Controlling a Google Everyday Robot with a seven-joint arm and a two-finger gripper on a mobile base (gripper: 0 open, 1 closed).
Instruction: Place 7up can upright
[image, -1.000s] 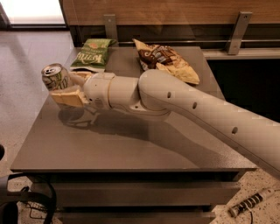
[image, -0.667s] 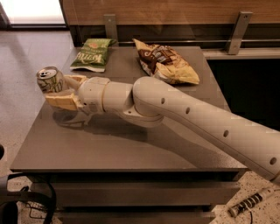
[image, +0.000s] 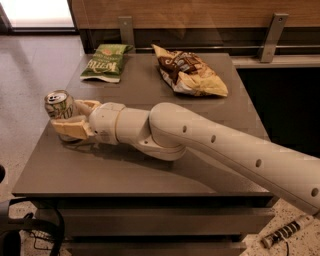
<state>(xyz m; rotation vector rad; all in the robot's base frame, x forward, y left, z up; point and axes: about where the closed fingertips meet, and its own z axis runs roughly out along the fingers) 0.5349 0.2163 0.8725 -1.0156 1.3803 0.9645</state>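
Note:
The 7up can, white and green with a silver top, is held tilted near the left edge of the grey table, on its surface. My gripper is shut on the can, its tan fingers on either side of it. My white arm reaches in from the lower right across the table. The can's lower part is hidden behind the fingers.
A green chip bag lies at the back left of the table. A brown and yellow chip bag lies at the back middle. A wooden wall and metal brackets stand behind the table. The floor lies to the left.
My gripper has lowered slightly with the can.

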